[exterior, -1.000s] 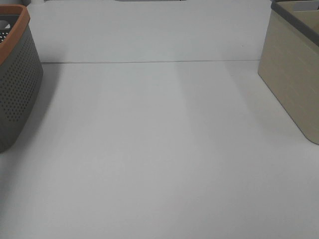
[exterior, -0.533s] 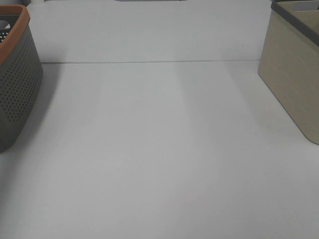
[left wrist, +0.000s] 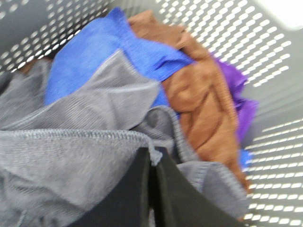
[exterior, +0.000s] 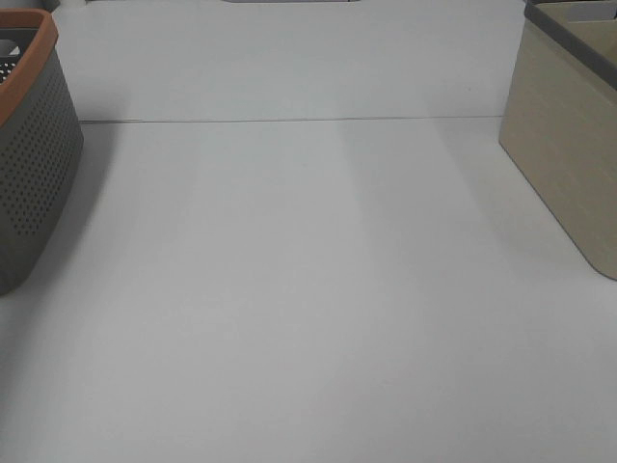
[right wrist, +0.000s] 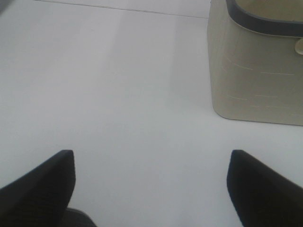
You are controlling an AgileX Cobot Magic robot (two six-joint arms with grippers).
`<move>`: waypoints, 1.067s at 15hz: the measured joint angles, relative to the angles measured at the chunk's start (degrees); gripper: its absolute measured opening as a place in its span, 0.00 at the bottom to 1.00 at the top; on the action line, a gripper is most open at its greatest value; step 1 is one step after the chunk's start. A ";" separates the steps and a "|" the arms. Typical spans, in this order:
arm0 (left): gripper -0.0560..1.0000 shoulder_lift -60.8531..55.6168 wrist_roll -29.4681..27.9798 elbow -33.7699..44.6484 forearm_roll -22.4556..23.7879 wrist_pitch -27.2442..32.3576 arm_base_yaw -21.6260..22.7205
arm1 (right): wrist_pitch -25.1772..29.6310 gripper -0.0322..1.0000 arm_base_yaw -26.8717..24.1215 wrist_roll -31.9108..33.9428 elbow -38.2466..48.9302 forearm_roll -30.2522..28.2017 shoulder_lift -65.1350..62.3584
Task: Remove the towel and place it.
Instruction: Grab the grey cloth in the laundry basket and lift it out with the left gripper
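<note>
Wrist views: left gripper pinched together on grey towel inside perforated basket; right gripper spread apart over table, near its right edge.

We see the left gripper as two flat, matte-black fingers. The right gripper has two black, wedge-shaped fingers, perhaps finely ribbed, though blurred.
</note>
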 joint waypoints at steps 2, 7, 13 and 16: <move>0.05 -2.12 0.00 0.00 1.15 -3.15 0.00 | 0.00 0.85 0.00 0.00 0.00 0.00 0.00; 0.05 -8.94 5.73 -1.66 3.32 -18.91 0.00 | 0.00 0.85 0.00 0.00 0.00 0.00 0.00; 0.05 -13.98 6.02 -3.27 9.34 -26.93 0.00 | 0.00 0.85 0.00 0.00 0.00 0.00 0.00; 0.05 -16.90 6.02 -4.24 10.71 -31.97 0.00 | 0.00 0.85 0.00 0.00 0.00 0.00 0.00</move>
